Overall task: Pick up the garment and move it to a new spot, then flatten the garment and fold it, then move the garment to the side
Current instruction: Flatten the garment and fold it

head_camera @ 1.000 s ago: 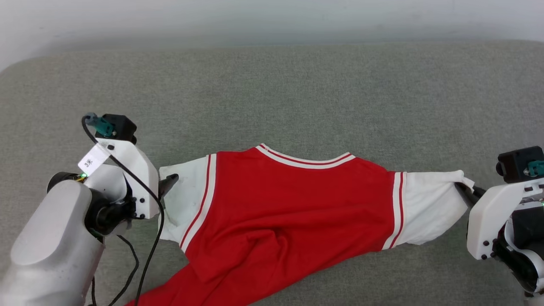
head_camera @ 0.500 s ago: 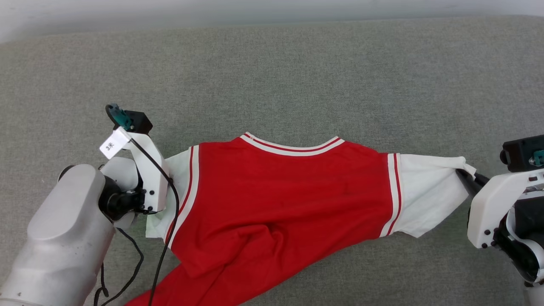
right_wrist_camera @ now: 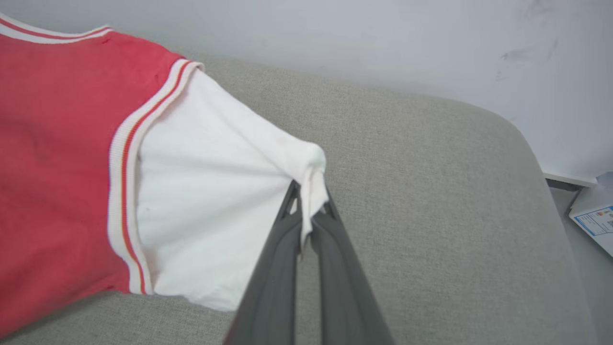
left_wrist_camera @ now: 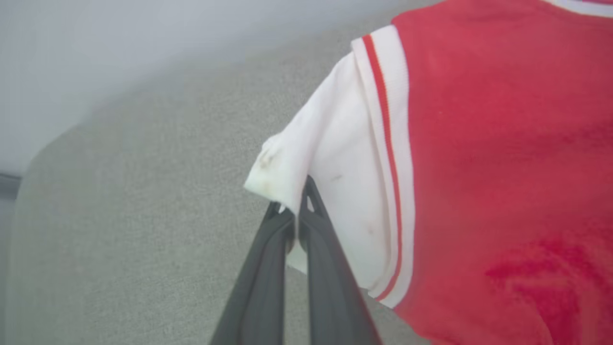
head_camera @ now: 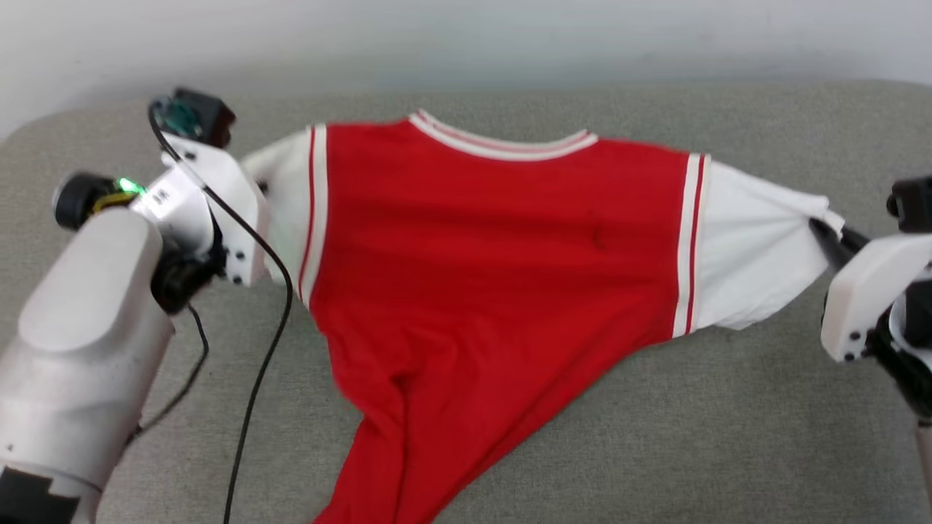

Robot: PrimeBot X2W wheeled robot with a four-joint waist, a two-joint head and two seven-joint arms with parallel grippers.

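— Starting at the near edge, what lies there?
— The shirt's (head_camera: 495, 255) red body narrows into a tail that runs off the bottom of the head view, over the grey cushion (head_camera: 728, 407). A black cable (head_camera: 251, 393) hangs beside it from the left arm.
— And further up?
— The shirt spreads wide between the two grippers (striped bands mark each shoulder seam). Its upper part looks raised, though I cannot tell how much of it rests on the cushion.
— The left gripper (left_wrist_camera: 297, 211)?
— Clamped on the edge of the left white sleeve. In its wrist view the two dark fingers meet, with cloth pinched between them.
— The right gripper (right_wrist_camera: 309, 211)?
— Likewise pressed together, on a bunched corner of the right white sleeve. The cloth pulls into taut creases toward the tips.
— And beyond?
— The striped collar lies on the far side, near the cushion's back edge, with a pale wall (head_camera: 466, 36) behind it. In the right wrist view a printed paper (right_wrist_camera: 594, 218) lies on the floor past the cushion's rounded corner.
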